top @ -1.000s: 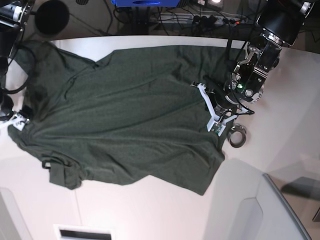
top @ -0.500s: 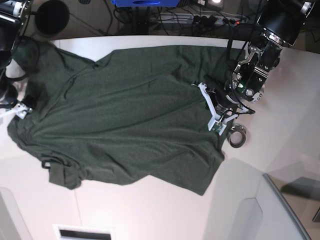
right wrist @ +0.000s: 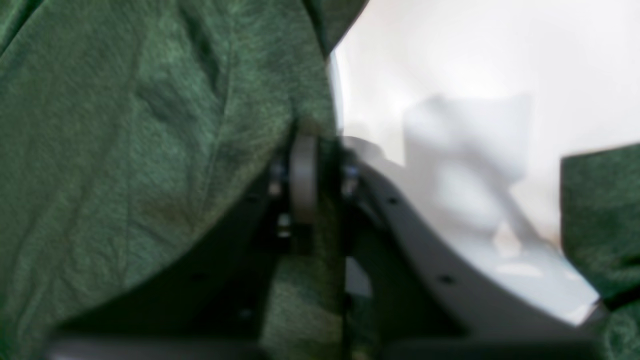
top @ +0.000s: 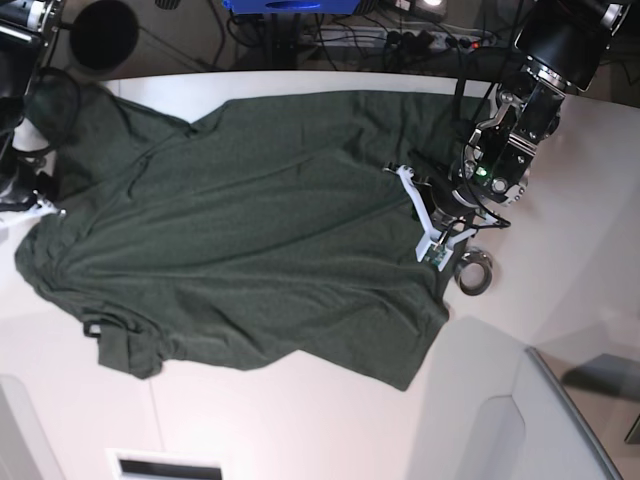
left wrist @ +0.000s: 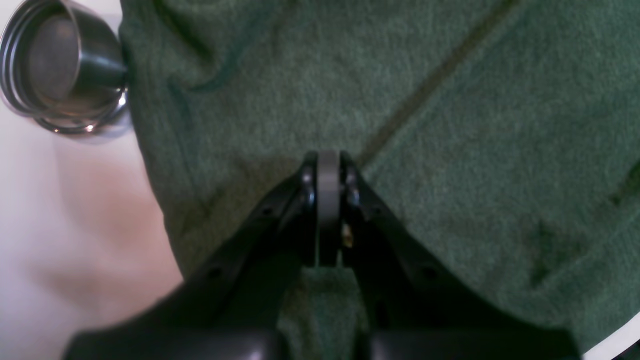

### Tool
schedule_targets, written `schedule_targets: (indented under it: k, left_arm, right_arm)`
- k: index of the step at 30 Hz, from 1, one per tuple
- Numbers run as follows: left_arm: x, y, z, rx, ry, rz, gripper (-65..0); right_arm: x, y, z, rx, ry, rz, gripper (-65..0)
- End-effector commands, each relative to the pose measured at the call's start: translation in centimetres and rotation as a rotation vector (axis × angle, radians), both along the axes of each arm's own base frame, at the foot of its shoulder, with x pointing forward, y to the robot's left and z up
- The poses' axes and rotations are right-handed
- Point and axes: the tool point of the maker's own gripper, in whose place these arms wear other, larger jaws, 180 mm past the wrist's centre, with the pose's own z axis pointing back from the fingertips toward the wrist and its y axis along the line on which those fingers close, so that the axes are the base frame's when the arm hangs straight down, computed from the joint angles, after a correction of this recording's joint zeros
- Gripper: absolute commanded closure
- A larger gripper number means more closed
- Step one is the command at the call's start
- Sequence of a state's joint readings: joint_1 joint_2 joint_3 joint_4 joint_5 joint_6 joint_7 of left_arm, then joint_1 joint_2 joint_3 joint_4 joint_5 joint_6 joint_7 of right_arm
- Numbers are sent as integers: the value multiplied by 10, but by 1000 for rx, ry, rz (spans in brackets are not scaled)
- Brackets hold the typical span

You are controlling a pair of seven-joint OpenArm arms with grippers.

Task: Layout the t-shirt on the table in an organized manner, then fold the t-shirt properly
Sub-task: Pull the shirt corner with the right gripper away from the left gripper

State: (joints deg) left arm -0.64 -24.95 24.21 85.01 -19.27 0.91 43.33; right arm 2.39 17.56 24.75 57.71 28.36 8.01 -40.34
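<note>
Your t-shirt (top: 240, 240) lies spread across the table (top: 300, 420), rumpled, with one sleeve bunched near the front edge. Your left gripper (left wrist: 328, 165) is shut, with nothing pinched, at the flat cloth just in from the shirt's edge, just beside the small metal cup (left wrist: 60, 70) on the bare tabletop. Your right gripper (right wrist: 305, 150) is closed at the opposite edge; the wrist view is blurred, but cloth seems to be pinched between its jaws.

Dark floor behind; tangled cables (top: 350, 40); power strip (top: 440, 40).
</note>
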Motion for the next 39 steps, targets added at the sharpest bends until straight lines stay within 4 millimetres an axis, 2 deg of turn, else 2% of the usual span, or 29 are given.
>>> schedule_targets:
  k: [1, 10, 13, 17, 22, 28, 31, 34, 36, 38, 39]
  left_arm:
    - [10, 2, 9, 3, -37, -2, 0]
    - [11, 3, 10, 4, -39, -1, 0]
    - [11, 3, 10, 4, -39, -1, 0]
    - [12, 3, 10, 4, -40, -1, 0]
    - [12, 3, 10, 4, -40, -1, 0]
    - [11, 2, 10, 3, -40, -2, 0]
    - [11, 2, 10, 4, -41, -3, 0]
    - [11, 2, 10, 4, -40, -4, 0]
    - [11, 1, 10, 4, -41, -9, 0]
    - [12, 3, 12, 12, -45, -15, 0]
    - [12, 4, 12, 14, -46, -16, 0]
  right_arm:
    - [6, -7, 11, -21, -21, 10, 0]
    - [-1, -7, 36, -70, -60, 49, -8]
    - [-9, -9, 52, -65, -89, 6, -8]
    - [-31, -9, 66, -53, -66, -28, -8]
    - [-70, 6, 73, -46, -14, -31, -8]
    - [-110, 40, 64, 11, 64, -46, -8]
    - [-124, 45, 60, 26, 85, -106, -8]
    - [-114, 38, 58, -3, 35, -124, -8]
    - [-96, 19, 60, -41, -7, -131, -14]
    - [-87, 8, 55, -29, 14, -135, -26]
    - [-84, 5, 52, -15, 35, -134, -51]
